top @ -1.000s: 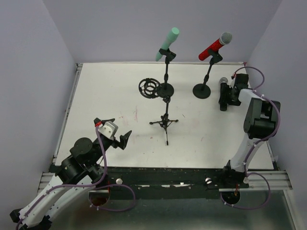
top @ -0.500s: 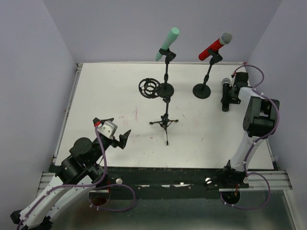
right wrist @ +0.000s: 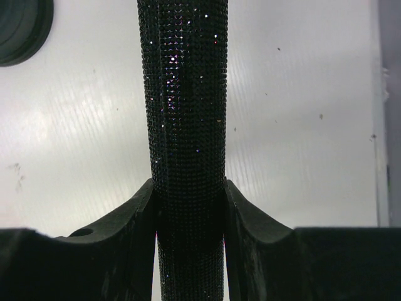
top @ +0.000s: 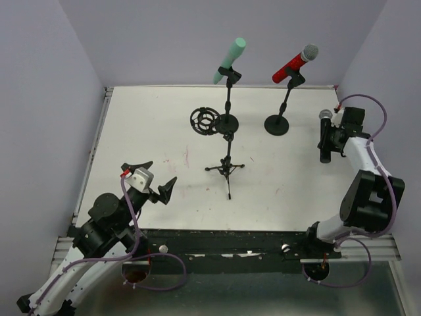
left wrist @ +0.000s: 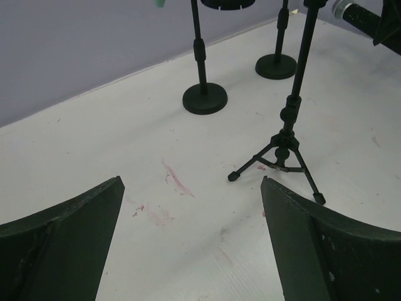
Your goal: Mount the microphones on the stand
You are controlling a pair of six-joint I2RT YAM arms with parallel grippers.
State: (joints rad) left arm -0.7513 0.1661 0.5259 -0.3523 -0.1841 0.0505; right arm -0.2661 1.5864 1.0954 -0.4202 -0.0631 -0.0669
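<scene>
The right wrist view crops the black microphone (right wrist: pixel 185 94) at both ends, so only its glittery barrel shows. The left wrist view catches just a sliver of the mint-green microphone (left wrist: pixel 161 3).

The right gripper (right wrist: pixel 188 185) pinches the black microphone's barrel between its 2 fingers, near the table's (top: pixel 145 131) right edge, with the silver head pointing away from the arm. The left gripper (left wrist: pixel 191 188) is spread wide over bare table, facing the tripod stand (top: pixel 227 158).

Compared with 1 second ago, the right gripper and black microphone sit farther right, away from the red microphone (top: pixel 295 64) and its round base.
</scene>
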